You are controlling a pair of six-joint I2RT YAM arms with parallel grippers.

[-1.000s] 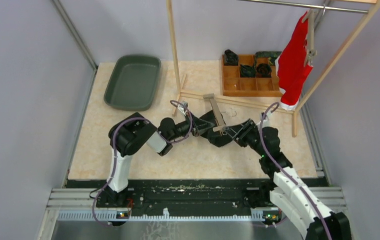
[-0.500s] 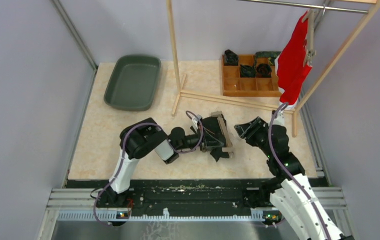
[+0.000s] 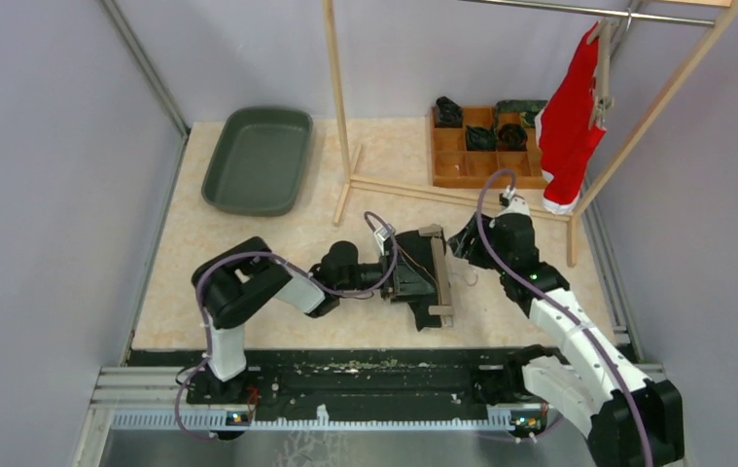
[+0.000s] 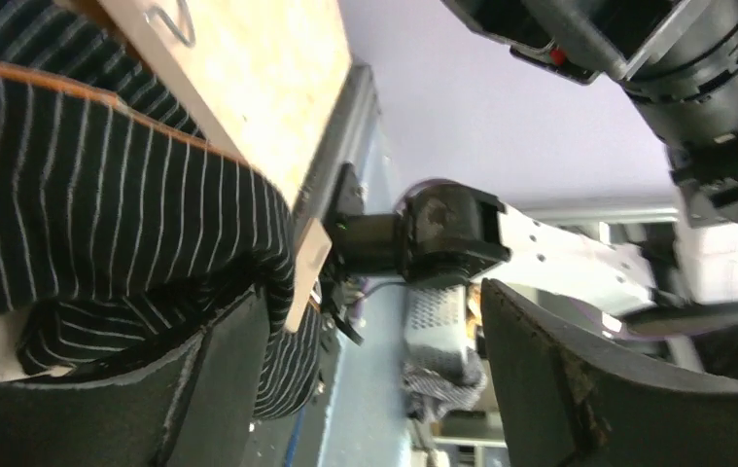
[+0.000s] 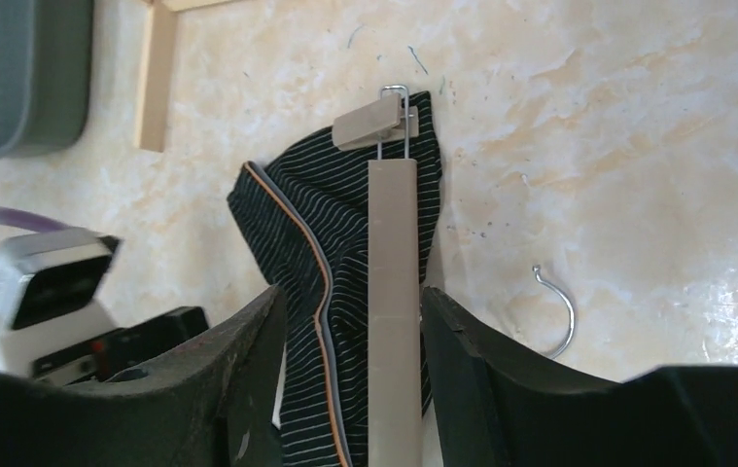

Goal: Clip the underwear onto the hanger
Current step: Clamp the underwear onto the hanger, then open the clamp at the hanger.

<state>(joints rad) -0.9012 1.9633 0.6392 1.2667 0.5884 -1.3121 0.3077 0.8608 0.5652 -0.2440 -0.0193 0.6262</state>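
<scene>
Looking down, you see the beige tabletop point(image 3: 297, 249) between grey walls point(image 3: 53, 146), with striped underwear point(image 3: 411, 282) and hanger point(image 3: 437, 272) lying mid-front. Your right wrist view shows the clip point(image 5: 374, 122) at the fabric's edge. The left end effector point(image 4: 374, 379) and right end effector point(image 5: 350, 316) are both spread.

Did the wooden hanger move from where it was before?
Yes. The hanger slid away from the clothes rack's bottom bar, toward the near side. It was touching that bar and now lies apart from it.
</scene>
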